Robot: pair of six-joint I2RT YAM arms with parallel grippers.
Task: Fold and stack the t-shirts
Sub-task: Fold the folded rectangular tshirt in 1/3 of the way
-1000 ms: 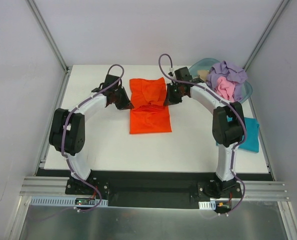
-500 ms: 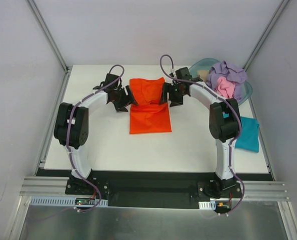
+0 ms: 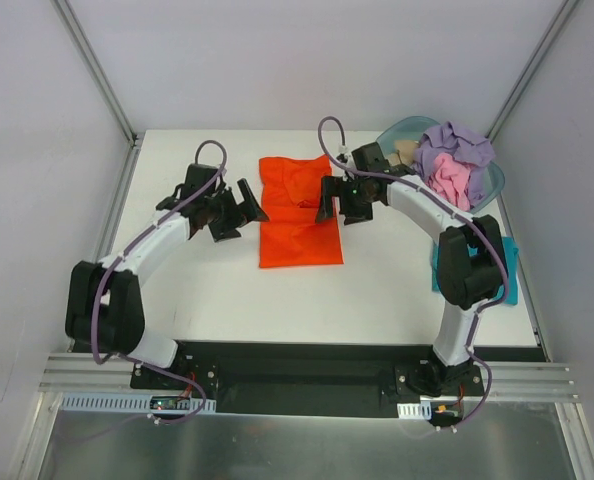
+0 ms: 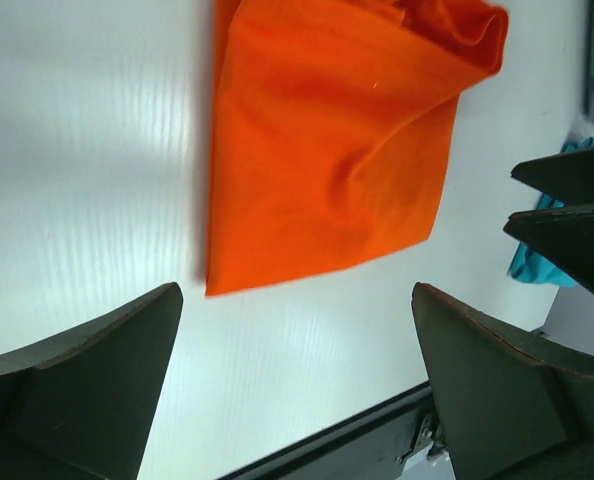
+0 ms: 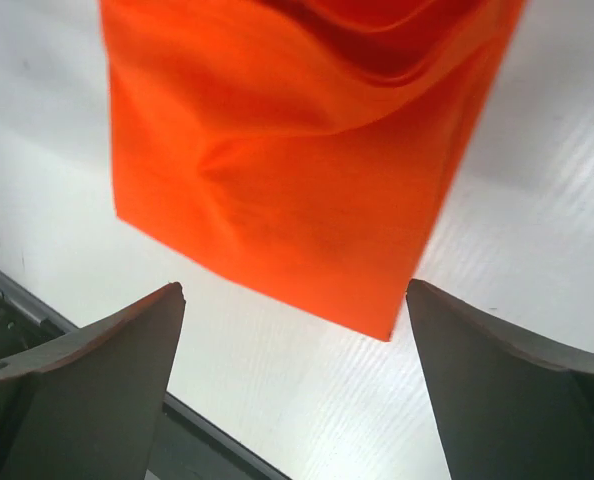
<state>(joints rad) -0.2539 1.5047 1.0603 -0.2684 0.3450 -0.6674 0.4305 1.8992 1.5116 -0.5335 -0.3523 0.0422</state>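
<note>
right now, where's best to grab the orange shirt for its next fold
Probably its two near corners, one from each side: the orange shirt lies flat as a long rectangle with both side edges free, and the open left gripper and right gripper flank its middle.

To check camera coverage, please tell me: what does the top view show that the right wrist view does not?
Only the top view: the tub, the lavender shirt and pink shirt in it, the teal shirt, the left end effector. Only the right wrist view: the inner faces of the open right end effector, close up. Both: the folded orange shirt.
</note>
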